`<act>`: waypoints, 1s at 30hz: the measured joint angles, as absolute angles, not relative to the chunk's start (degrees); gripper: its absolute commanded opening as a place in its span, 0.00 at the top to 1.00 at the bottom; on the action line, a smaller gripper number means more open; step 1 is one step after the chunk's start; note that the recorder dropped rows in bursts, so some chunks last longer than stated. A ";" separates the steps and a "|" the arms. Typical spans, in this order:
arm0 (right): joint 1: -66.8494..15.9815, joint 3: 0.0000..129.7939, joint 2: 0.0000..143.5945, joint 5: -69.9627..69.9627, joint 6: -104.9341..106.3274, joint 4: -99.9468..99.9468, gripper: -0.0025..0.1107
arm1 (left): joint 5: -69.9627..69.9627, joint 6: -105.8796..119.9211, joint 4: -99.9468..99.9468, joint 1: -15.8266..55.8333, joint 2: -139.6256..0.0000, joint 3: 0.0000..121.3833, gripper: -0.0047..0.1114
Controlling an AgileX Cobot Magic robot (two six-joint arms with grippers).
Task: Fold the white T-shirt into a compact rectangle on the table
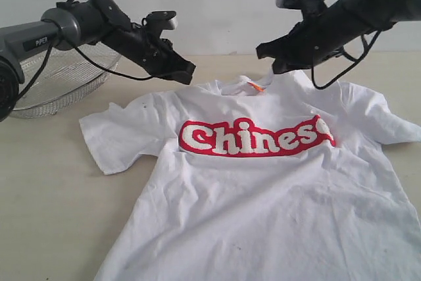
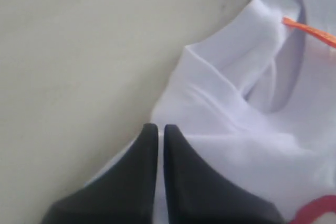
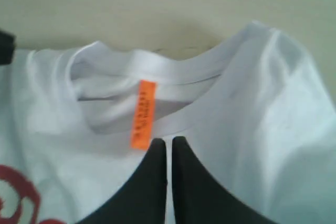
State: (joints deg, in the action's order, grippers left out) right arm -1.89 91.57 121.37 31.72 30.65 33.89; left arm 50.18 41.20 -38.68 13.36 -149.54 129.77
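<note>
The left gripper [image 2: 157, 127] has its two black fingers pressed together, with only a thin slit between them. It hovers over the shoulder edge of the white T-shirt [image 2: 236, 129], right where cloth meets bare table [image 2: 79, 66]. Nothing shows as gripped between the tips. In the exterior view, this left gripper [image 1: 188, 73] points down towards the shirt's collar side.

The right gripper [image 3: 168, 141] is likewise closed to a hairline gap. It hangs just over the front of the collar, beside the orange neck tag [image 3: 143, 114]. The tag carries a column of small print, too blurred to read. No cloth is pinched in these tips. In the exterior view, the right gripper [image 1: 271, 64] sits close above a raised peak of the shoulder fabric.

The white T-shirt [image 1: 263, 202] lies face up and spread out on the table [image 1: 46, 189], with the collar at the far side, the sleeves out to either hand, and its hem running off the near edge of the view. Across the chest it reads "Chinese" [image 1: 255, 137] in puffy white letters on a red band, and the final letter is creased by a wrinkle. The neck tag [image 1: 256, 86] shows orange inside the collar.

The left arm's grey housing bears the word "PIPER" [image 1: 41, 42]. Behind that arm, a round wire-mesh basket [image 1: 62, 87] stands on the table, apart from the shirt's sleeve.
</note>
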 measured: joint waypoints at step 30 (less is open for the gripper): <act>1.78 100.50 134.86 34.71 14.10 15.81 0.98 | 48.64 42.20 -38.86 16.26 -149.15 130.02 0.92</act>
State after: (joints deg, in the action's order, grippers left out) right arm 1.78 100.50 134.86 34.71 14.10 15.81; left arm 48.64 42.20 -38.86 16.26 -149.15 130.02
